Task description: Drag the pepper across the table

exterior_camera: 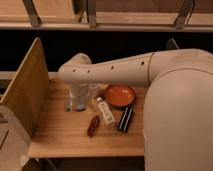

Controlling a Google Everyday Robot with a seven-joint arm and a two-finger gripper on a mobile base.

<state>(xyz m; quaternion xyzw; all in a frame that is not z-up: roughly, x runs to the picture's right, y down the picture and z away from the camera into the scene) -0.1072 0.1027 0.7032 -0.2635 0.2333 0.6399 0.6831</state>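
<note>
The pepper [93,125] is a slim dark red chili lying near the middle front of the pale wooden table [60,135]. My arm reaches in from the right, and the gripper [76,104] hangs down over the table's back left part. The gripper is to the left of and behind the pepper, about a hand's width away and apart from it. Nothing shows in the gripper.
A round orange plate [119,95] sits at the back middle. A small white bottle [105,111] lies right of the gripper, and a black bar [125,119] lies right of the pepper. An upright board panel [25,85] borders the left side. My arm's bulk [177,115] covers the right.
</note>
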